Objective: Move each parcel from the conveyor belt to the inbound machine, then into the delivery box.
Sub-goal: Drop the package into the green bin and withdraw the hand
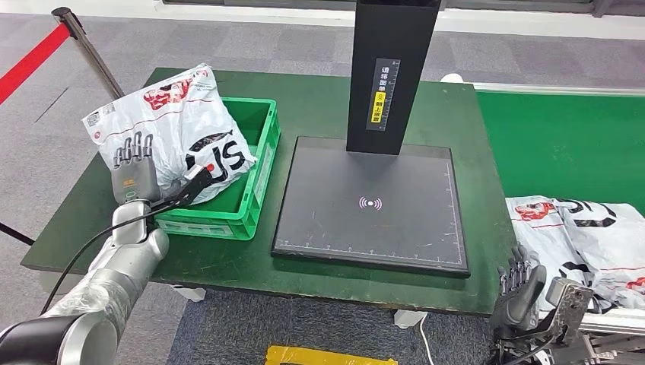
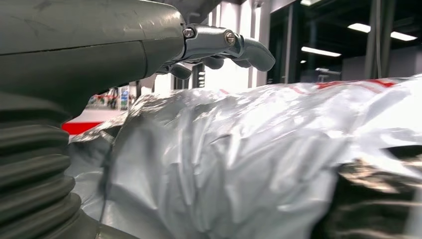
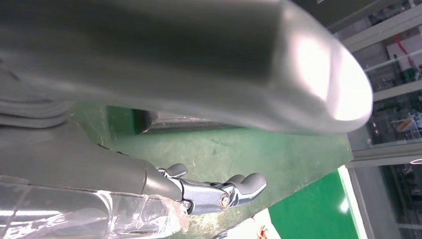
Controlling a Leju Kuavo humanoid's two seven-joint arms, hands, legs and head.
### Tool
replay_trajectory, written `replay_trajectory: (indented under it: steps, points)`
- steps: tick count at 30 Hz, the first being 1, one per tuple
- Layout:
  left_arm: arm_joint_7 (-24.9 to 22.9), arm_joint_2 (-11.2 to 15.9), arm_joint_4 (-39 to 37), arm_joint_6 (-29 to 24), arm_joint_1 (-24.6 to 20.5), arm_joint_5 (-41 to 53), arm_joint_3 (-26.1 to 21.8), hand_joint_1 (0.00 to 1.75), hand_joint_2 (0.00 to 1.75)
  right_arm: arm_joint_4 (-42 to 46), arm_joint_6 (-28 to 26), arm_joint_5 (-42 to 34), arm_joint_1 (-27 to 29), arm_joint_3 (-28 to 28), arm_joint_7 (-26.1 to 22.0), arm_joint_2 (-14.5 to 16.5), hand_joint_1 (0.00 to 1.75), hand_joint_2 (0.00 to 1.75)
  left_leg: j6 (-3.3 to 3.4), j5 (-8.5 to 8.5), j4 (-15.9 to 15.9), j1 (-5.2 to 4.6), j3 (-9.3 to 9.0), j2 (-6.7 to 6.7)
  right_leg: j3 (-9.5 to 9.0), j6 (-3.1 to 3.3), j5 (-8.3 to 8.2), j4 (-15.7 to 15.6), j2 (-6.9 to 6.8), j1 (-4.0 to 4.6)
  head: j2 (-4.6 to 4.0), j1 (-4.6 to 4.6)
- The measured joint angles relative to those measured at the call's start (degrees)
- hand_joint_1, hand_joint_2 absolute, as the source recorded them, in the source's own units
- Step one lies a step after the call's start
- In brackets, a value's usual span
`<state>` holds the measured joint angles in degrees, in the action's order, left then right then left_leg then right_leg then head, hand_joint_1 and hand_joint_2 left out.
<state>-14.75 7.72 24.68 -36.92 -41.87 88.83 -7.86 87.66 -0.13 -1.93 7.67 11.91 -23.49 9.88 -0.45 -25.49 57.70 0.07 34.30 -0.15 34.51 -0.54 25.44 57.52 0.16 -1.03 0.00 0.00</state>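
- So the left hand (image 1: 135,160) was up against the near side of a grey plastic parcel (image 1: 179,125) that was slumped half in the green crate (image 1: 255,179), half sticking out over its left rim.
- The fingers (image 1: 133,148) looked stretched out flat on the bag, not curled round it. The wrist camera showed the fingertips (image 2: 251,52) hovering just over the crinkled film with nothing pinched. I'd call that hand spread and holding nothing, though honestly whether the palm was still pressing the bag was hard to tell.
- The right hand (image 1: 521,281) hung low at the table's front edge, fingers apart and loosely curved, with nothing in it.
- The scanner plate (image 1: 373,199) with the black post (image 1: 392,72) sat bare in the middle of the green table (image 1: 456,122).
- 2 or so more bags, the waiting parcels (image 1: 574,228), lay piled on the conveyor (image 1: 563,137) off to the right, close to that idle hand.
- My guess: the drop into the crate was basically done but sloppy. If it were me I'd nudge the bag down and inward with a flat palm so it clears the rim, then pull the arm straight back so the fingers don't snag the loose film.
- Those bags are slippery and floppy, so for the next 1, grab a bunched fold near the middle, not a corner.
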Motion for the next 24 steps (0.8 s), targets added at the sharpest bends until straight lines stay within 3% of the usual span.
replay_trajectory:
  steps: [8,13,16,18,21,24]
  points:
    - [1.77,0.00,-0.26,0.18,-0.35,0.22,-1.93,0.00,0.00,-0.27,0.25,0.14,-0.75,0.00,0.49,0.00,0.00,0.00,0.00,0.00,0.00,0.00,-0.01,0.00,0.00,0.00,0.00,0.00,0.00,0.00,0.00,0.01]
    - [12.11,-0.76,0.01,0.22,-1.44,-4.98,-4.24,0.00,0.00,-0.77,1.01,-0.39,-1.00,0.00,0.95,-0.02,0.00,0.00,0.00,0.00,0.01,0.00,-0.02,-0.02,0.02,0.00,0.00,-0.01,-0.02,0.00,0.00,0.00]
    - [19.73,-2.97,2.24,2.09,-1.65,-11.05,-5.36,0.00,0.00,-1.03,1.38,-0.31,-1.09,0.00,0.96,-0.02,0.00,0.00,0.00,0.00,0.01,-0.01,-0.01,-0.04,0.01,0.00,-0.01,-0.01,-0.03,-0.02,0.00,0.01]
    - [23.57,-5.17,6.07,6.17,-0.75,-16.41,-5.41,0.00,0.00,-1.04,1.93,0.08,-1.13,0.00,1.04,-0.01,0.00,0.00,0.01,0.00,0.02,-0.04,-0.01,-0.06,-0.01,-0.01,-0.01,-0.02,-0.04,-0.04,0.00,0.01]
    - [24.81,-9.17,15.38,13.79,2.82,-23.98,-3.27,0.00,0.00,-1.04,2.95,0.98,-1.15,0.01,1.19,0.07,0.00,0.00,0.05,-0.03,0.02,-0.09,-0.01,-0.08,-0.03,-0.01,0.00,-0.04,-0.04,-0.09,0.00,0.02]
    - [23.35,-11.94,23.43,16.78,6.87,-28.21,1.43,0.00,0.00,-1.04,3.28,1.46,-1.04,0.02,1.19,0.27,0.00,0.00,0.05,-0.07,0.02,-0.09,0.00,-0.08,-0.02,-0.02,0.00,-0.07,-0.04,-0.10,0.00,0.02]
